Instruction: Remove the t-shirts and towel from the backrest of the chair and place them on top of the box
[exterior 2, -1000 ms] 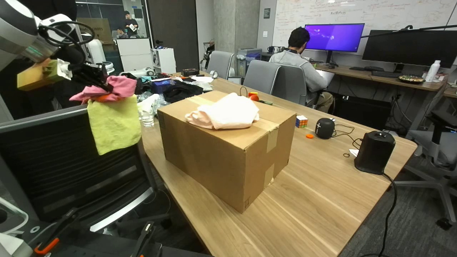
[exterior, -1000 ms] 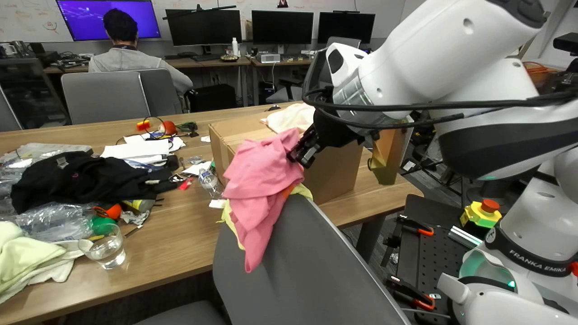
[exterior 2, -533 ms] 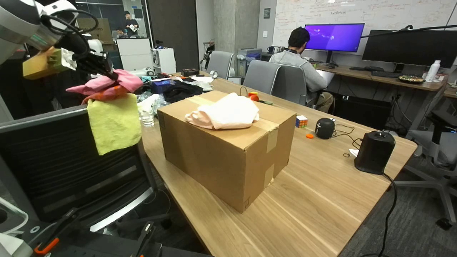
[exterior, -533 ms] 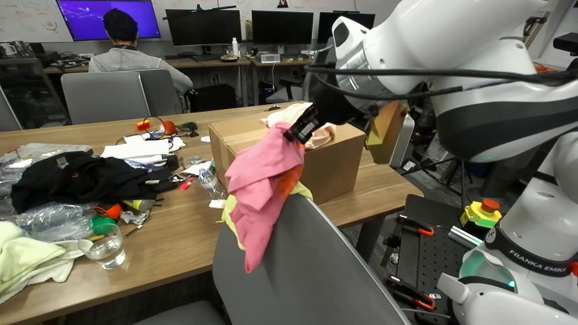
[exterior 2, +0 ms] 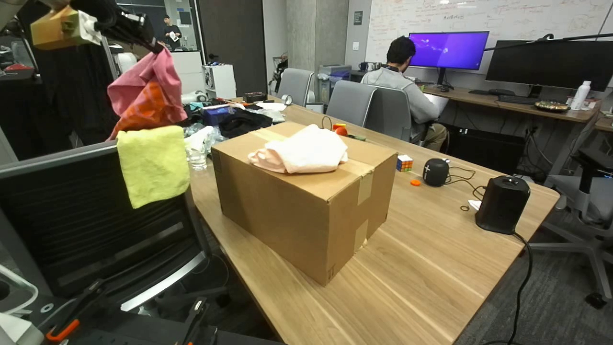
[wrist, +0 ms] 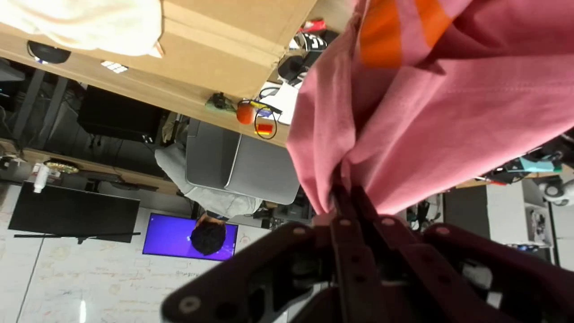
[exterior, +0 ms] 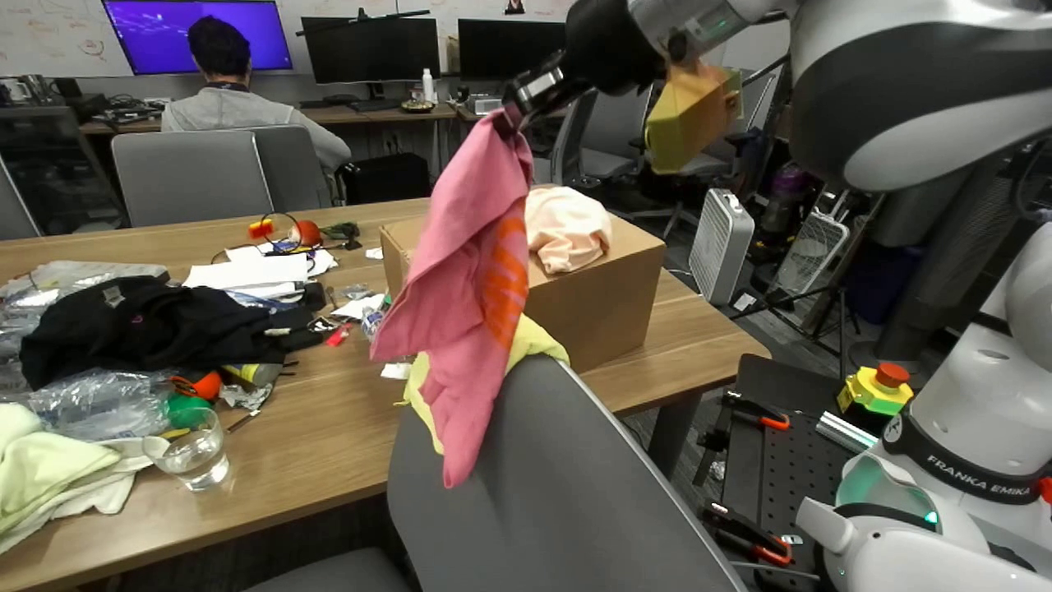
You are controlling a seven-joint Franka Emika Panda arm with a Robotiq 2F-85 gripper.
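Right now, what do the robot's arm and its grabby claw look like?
The arm is white and rounded, with a dark grey patch. A black band low down reads FRANKA EMIKA in white. The gripper is black with narrow fingers; near it sits a boxy yellow-orange piece.

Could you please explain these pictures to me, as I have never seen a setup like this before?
The white machine is a robot arm. At its end is the tool, which pinches a pink-and-orange T-shirt that hangs down from it. Two pictures come from cameras standing outside the robot; the third is taken beside the tool and shows the room upside down. A yellow towel hangs over a grey office chair. On the wooden table are a cardboard box with a crumpled peach cloth on top, a drinking glass, a Rubik's cube and other clutter.
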